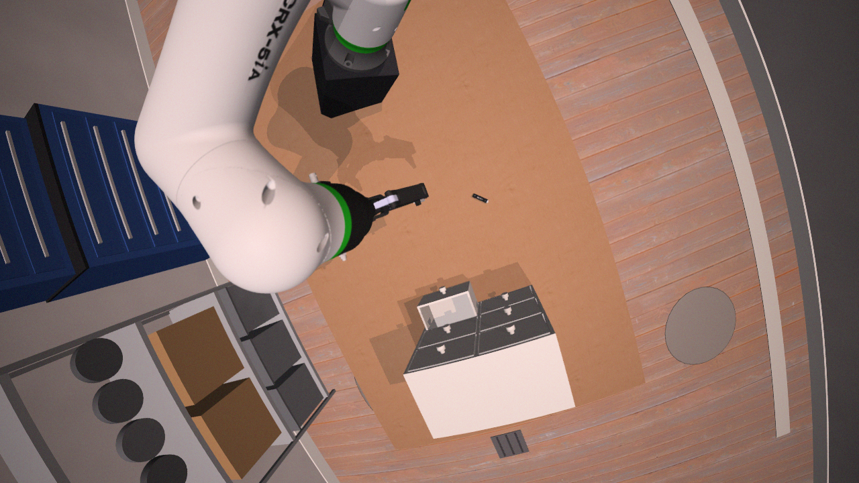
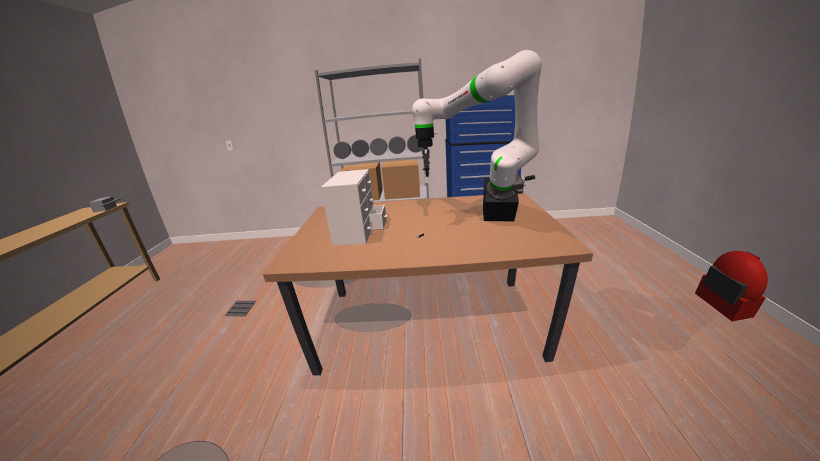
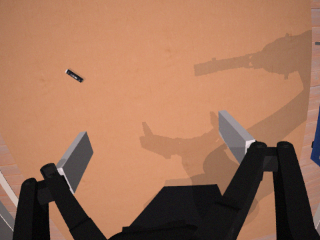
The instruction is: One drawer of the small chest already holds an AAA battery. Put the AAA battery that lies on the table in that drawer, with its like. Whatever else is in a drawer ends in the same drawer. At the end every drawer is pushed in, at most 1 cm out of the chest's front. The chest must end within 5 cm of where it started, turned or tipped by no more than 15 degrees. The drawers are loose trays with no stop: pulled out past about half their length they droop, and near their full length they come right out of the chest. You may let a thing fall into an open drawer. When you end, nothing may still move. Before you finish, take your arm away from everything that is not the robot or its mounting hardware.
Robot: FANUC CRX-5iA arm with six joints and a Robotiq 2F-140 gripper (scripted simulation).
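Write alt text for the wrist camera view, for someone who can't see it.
A small dark battery lies on a tan table, toward the upper left, seen from above between and beyond the wide-open fingers of a black gripper with gray pads. Shadows of the arm fall across the right side of the table.
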